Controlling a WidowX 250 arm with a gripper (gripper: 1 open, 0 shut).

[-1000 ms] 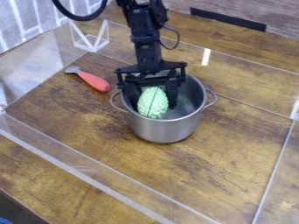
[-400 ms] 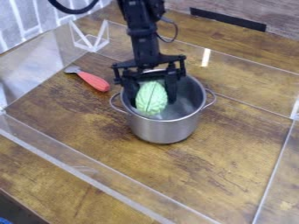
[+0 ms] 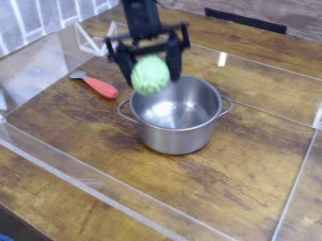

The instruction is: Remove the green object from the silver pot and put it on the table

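The green object (image 3: 151, 73), a bumpy light green oval lump, hangs in the air above the far left rim of the silver pot (image 3: 176, 118). My gripper (image 3: 150, 68) is shut on it, with a black finger on each side. The pot stands on the dark wooden table (image 3: 88, 141), and its shiny inside looks empty. The arm rises out of the top of the view.
A red-orange handled tool (image 3: 97, 87) lies on the table left of the pot. Clear plastic walls (image 3: 38, 66) edge the tabletop on the left, front and right.
The gripper has risen with the green object, lifting it out of the pot and slightly left. The pot has stayed in place.
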